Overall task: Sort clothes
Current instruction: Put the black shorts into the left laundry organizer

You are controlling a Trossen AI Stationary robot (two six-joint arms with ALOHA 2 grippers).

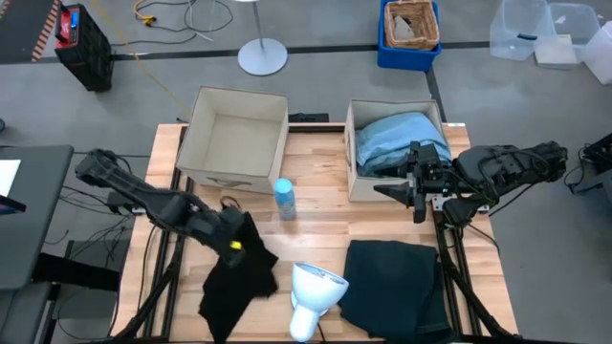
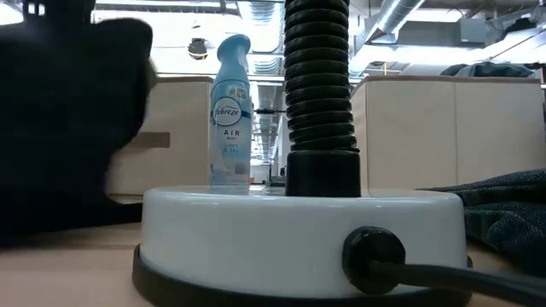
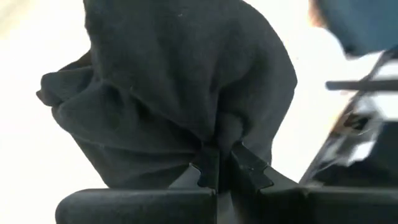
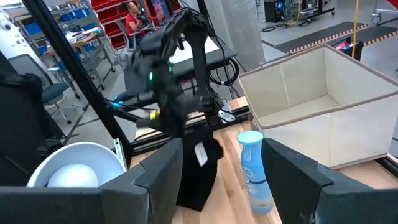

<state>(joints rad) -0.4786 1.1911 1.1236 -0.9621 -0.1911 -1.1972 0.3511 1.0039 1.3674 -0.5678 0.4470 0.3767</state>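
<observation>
Left gripper [image 1: 232, 232] reaches in low from your table's left edge, fingers pinched on the black garment [image 1: 235, 272], which hangs down toward the front-left boards. Right gripper [image 1: 413, 187] sits part open beside the right box [image 1: 352, 153] holding the grey-blue garment [image 1: 394, 139]; the dark teal garment [image 1: 394, 287] lies flat front-right, well apart.

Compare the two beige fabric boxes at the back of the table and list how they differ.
The left box holds nothing visible, its pale floor bare; the right box holds a light blue garment heaped to its rim. The right claw, open, hovers at the right box's front edge; no claw is near the left box, since the left claw grips a black garment nearer the front. Both boxes are open-topped, beige and upright.
</observation>
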